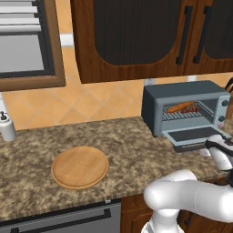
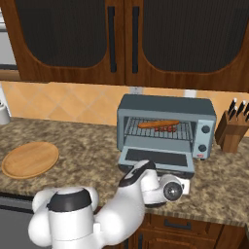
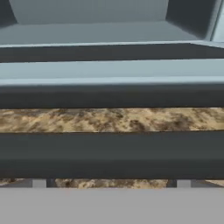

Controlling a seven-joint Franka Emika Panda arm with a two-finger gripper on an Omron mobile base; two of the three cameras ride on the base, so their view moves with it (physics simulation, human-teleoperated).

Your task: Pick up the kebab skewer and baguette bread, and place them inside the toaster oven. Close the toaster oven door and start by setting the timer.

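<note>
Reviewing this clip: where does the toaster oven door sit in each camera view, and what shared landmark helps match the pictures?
Left base view: the toaster oven door lies dropped open at right, below the oven cavity.
Right base view: the door lies open at centre, just beyond the robot's wrist.
Hand view: its blue-grey frame spans the upper half, very close; the dark bar below looks like its handle.
Shared landmark: the baguette bread on the rack.

A home kitchen; dark wood cabinets (image 2: 121,39) hang over a speckled granite counter (image 1: 123,145); a toaster oven (image 2: 166,125) and knife block (image 2: 232,127) stand there.
</note>
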